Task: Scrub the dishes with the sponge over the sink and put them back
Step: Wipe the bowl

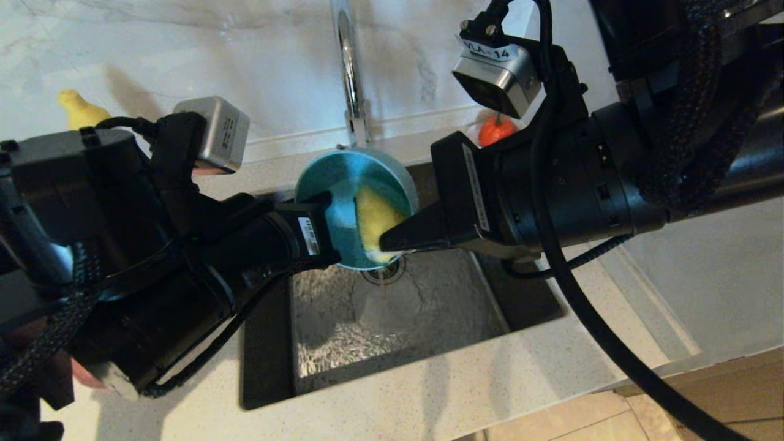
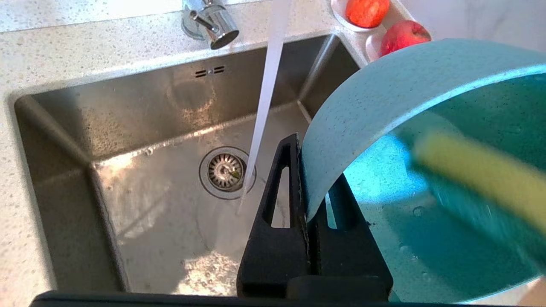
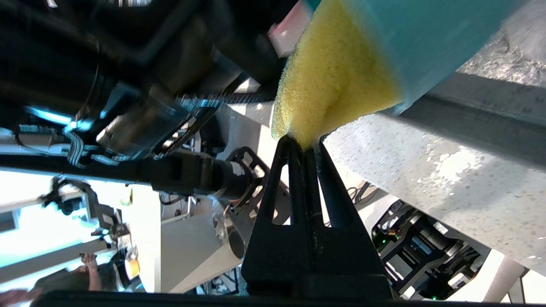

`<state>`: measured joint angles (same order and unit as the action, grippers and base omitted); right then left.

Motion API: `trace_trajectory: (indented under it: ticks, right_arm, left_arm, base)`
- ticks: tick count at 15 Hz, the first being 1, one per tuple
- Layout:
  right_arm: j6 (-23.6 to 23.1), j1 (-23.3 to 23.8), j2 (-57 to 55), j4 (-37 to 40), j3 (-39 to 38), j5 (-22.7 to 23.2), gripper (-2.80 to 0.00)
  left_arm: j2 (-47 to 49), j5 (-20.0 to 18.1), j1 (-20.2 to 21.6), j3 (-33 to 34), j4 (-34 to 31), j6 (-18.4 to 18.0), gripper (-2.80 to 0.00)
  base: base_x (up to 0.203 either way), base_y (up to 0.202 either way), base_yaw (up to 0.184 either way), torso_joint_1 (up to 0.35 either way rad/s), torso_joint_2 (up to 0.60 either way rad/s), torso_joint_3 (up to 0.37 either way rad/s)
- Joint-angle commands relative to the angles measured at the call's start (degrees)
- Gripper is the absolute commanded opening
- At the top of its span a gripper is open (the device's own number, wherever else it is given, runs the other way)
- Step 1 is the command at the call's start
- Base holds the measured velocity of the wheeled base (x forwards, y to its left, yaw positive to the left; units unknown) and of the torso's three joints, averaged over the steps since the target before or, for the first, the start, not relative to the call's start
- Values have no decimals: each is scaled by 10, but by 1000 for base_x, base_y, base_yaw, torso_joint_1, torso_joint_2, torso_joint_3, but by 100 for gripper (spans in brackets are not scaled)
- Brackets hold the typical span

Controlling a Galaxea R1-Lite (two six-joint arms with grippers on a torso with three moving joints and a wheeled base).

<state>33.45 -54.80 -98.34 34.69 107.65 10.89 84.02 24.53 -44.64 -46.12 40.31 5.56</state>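
Clearly the thin hold is the weak point: the left gripper [image 1: 327, 223], coming in from nine o'clock, is clamped tight on only the rim of the round matte teal-blue bowl [image 1: 343, 184], tipped on edge above the square brushed-steel sink [image 1: 392, 318]. From three o'clock, the right gripper [image 1: 386, 240] pinches one end of the yellow foam sponge [image 1: 373, 215], pressed inside the bowl. Hard scrubbing could lever the wet rim free and drop the bowl toward the strainer drain [image 2: 225, 171]. Running water [image 2: 266, 94] adds slipperiness, and the sponge might fold or pull out.
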Motion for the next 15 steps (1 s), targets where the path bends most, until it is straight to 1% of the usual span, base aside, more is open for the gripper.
trace_trajectory:
  ticks: [1, 3, 7, 10, 15]
  right_arm:
    - [-1, 12, -4, -8, 6, 0, -280]
    - [-1, 22, -8, -28, 12, 0, -280]
    - [-2, 48, -21, -41, 17, 0, -280]
    - [-3, 48, -23, -45, 27, 0, -280]
    - [-15, 40, -18, -44, 27, 4, -280]
  left_arm:
    - [-20, 0, 0, 11, 1, 0, -280]
    - [-22, -2, 0, 24, 2, -2, -280]
    - [-28, -35, -1, 59, 3, -11, -280]
    - [-27, -52, -1, 68, 3, -15, -280]
    - [-5, -52, 0, 65, 7, -13, -280]
  base:
    - [0, 0, 0, 0, 0, 0]
    - [0, 0, 0, 0, 0, 0]
    - [0, 0, 0, 0, 0, 0]
    - [0, 0, 0, 0, 0, 0]
    - [0, 0, 0, 0, 0, 0]
